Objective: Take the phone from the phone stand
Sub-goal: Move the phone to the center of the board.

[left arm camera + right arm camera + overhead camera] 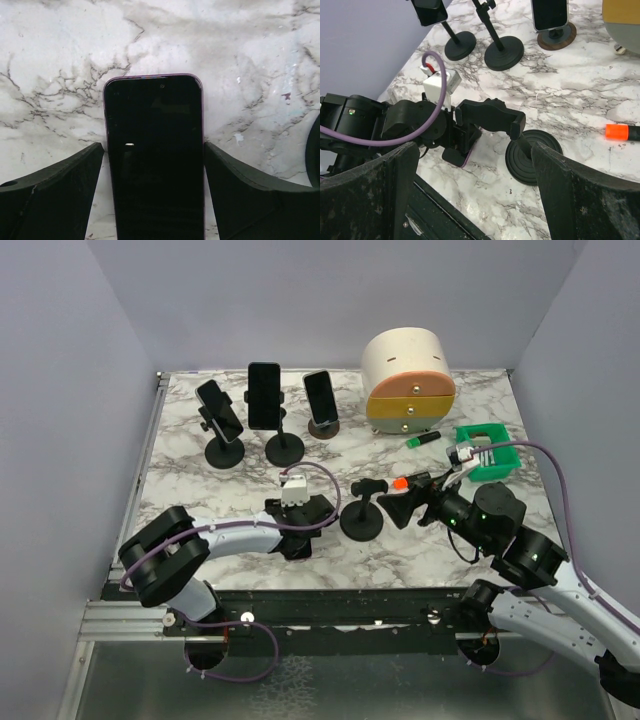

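Finding the phone (154, 175) lying flat and screen-up on the table (50, 50), out of the phone stand's (361, 520) empty clamp and just left of its base, likely for a clean release. Flanking it with the left gripper's (154, 147) fingers (55, 190) apart, slivers of marble showing along both edges. Showing a glossy black screen, rounded corners and a thin purple rim; hovering the right gripper (475, 150) by the stand, fingers spread wide, clamping nothing.

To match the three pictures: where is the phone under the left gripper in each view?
Top external: phone lower centre-left, mostly hidden under the left gripper.
Left wrist: phone centre-bottom, between the fingers.
Right wrist: its purple edge, lower left.
Shared landmark: the left gripper.
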`<action>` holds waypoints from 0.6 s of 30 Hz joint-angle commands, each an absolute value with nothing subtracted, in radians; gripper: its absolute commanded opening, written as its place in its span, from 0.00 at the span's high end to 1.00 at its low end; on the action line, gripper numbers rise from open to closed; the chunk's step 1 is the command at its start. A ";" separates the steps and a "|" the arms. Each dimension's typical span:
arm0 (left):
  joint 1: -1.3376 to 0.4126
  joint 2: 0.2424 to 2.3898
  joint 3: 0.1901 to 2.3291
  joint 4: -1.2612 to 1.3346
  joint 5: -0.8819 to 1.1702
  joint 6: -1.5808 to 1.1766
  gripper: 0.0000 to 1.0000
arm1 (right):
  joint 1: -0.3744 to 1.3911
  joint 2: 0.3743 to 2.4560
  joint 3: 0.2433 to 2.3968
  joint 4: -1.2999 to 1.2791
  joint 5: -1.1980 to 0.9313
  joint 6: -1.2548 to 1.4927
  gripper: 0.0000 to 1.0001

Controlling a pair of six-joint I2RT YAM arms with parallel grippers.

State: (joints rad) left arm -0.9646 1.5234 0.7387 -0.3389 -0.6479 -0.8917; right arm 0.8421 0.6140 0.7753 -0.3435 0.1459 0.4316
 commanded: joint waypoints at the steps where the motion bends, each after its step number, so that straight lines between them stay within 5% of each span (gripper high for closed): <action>1: -0.966 1.483 0.671 -0.396 -0.667 -0.907 0.20 | 0.842 0.606 0.793 -0.358 0.174 0.413 0.01; 18: -0.966 1.329 0.631 -0.486 -0.726 -0.854 0.20 | 0.843 0.624 0.787 -0.340 0.161 0.411 0.01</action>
State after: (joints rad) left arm -0.9642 1.3678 0.6254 -0.4446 -0.6827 -0.8852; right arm 0.8421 0.6235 0.7753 -0.3424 0.1459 0.4248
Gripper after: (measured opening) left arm 0.791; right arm 0.990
